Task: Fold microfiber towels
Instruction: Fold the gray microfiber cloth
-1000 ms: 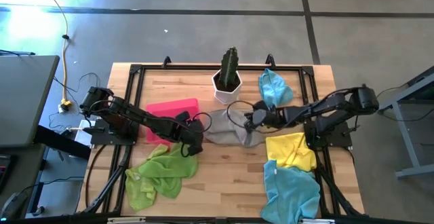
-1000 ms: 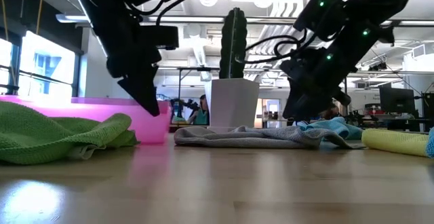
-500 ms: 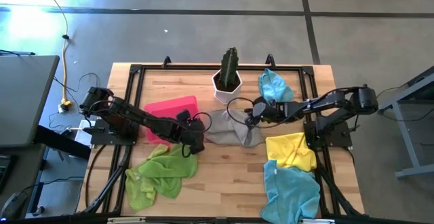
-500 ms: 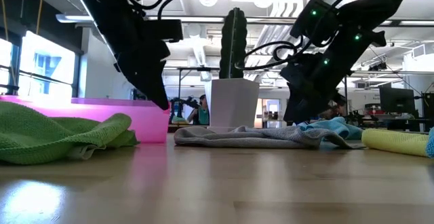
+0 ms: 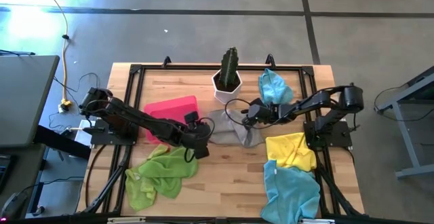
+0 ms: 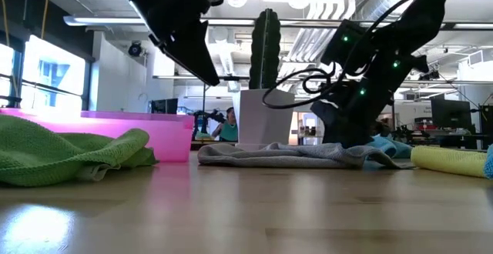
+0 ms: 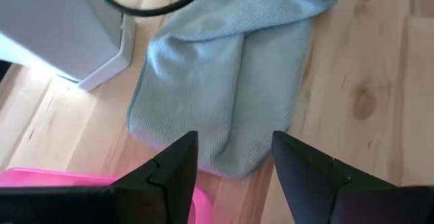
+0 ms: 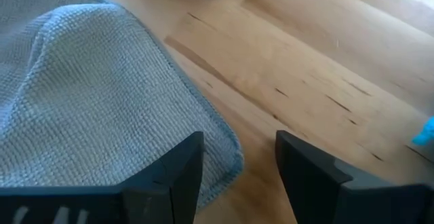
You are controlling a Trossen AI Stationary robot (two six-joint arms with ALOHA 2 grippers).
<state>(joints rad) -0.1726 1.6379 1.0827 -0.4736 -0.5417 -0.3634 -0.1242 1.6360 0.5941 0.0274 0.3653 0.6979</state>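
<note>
A white faceted pot (image 5: pixel 226 82) holds one ribbed green cactus (image 5: pixel 230 63); the rigid pink tray (image 5: pixel 171 113) shows nothing inside. On the wooden surface (image 5: pixel 230 173) lie soft, finely ribbed microfiber towels: one grey towel (image 5: pixel 230 129) folded at the centre, one crumpled lime green towel (image 5: pixel 160 173), one yellow towel (image 5: pixel 291 149), two light blue towels (image 5: pixel 274 86) (image 5: pixel 290 190). The left end effector (image 5: pixel 201 147) hovers released just beside the grey towel's near-left edge; the right end effector (image 5: pixel 247 113), also released, hangs over its far-right corner.
</note>
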